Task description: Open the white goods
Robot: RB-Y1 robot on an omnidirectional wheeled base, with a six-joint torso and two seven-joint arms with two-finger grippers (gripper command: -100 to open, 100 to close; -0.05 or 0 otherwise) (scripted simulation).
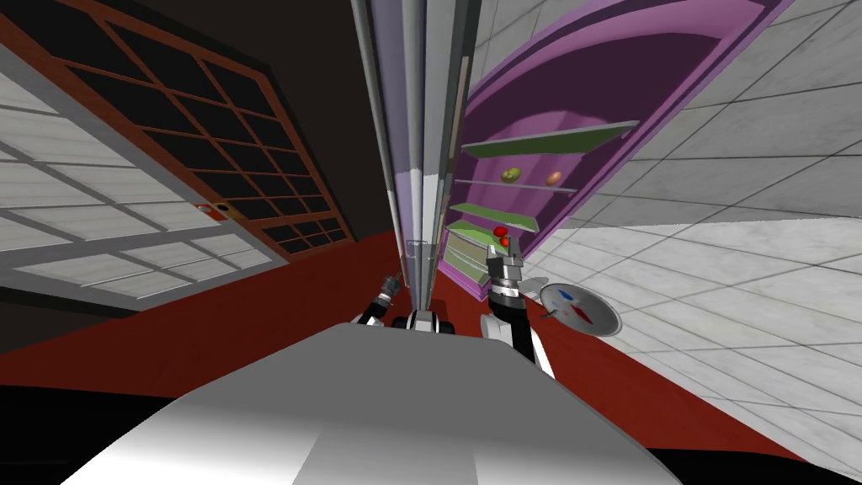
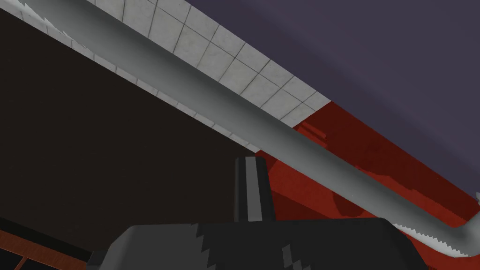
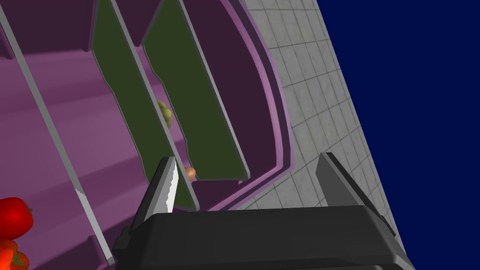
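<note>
The fridge [image 1: 539, 143] stands open, its purple inside [image 3: 61, 140] showing green shelves [image 3: 124, 93]. Its door [image 1: 417, 160] is swung out and seen edge-on, straight ahead of me. A long grey handle bar [image 2: 243, 117] runs along the door's dark purple face [image 2: 375, 70]. My left gripper [image 1: 390, 285] is low on the door's left side; its fingers [image 2: 249, 187] are shut together just beside the bar, holding nothing. My right gripper [image 1: 503, 251] is open in front of the lower shelves, its fingers [image 3: 166, 187] empty.
Red tomatoes [image 1: 500, 232] [image 3: 14, 218], a yellow-green fruit [image 1: 511, 175] and an orange one [image 1: 553, 178] lie on the shelves. A round grey disc [image 1: 579, 308] with red and blue marks sits right of my right arm. A brown-framed glass door [image 1: 210, 151] is at left.
</note>
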